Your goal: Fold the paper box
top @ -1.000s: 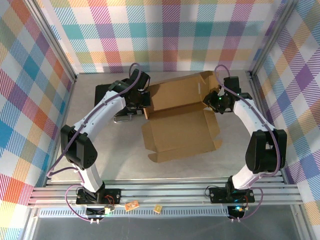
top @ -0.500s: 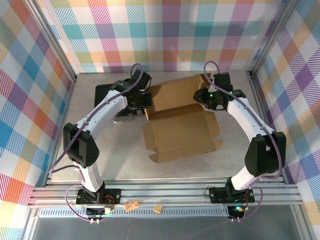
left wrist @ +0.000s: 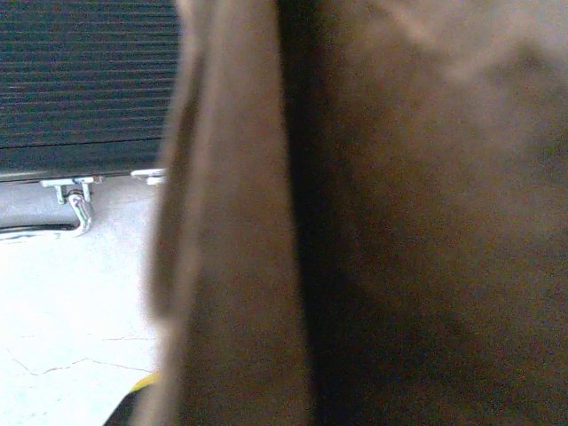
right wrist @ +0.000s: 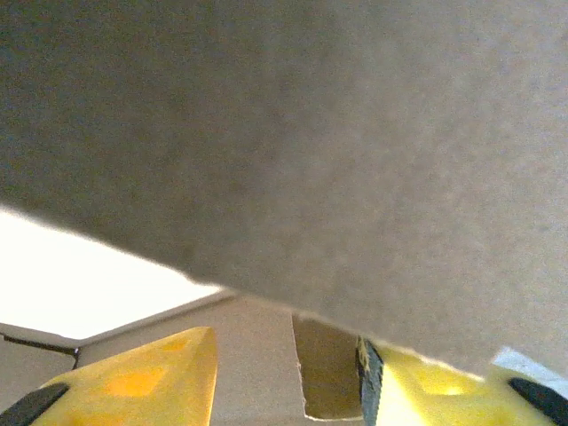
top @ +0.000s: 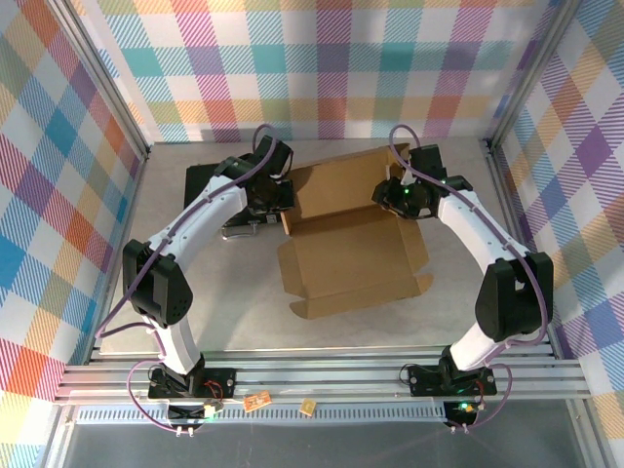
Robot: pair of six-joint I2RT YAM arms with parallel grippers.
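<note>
Pale table (top: 195, 312) beneath paper box (top: 351, 258), seemingly half-folded

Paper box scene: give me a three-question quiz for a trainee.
1. True or false: the paper box is folded fully shut.
2. What lies just left of the box? A. a black case B. a red bowl C. a blue cup
3. Fill in: in the right wrist view, the yellow right fingers stand ___ (apart / pressed together).
Key: 1 false, its front panel lies flat and open; 2 A; 3 apart.
</note>
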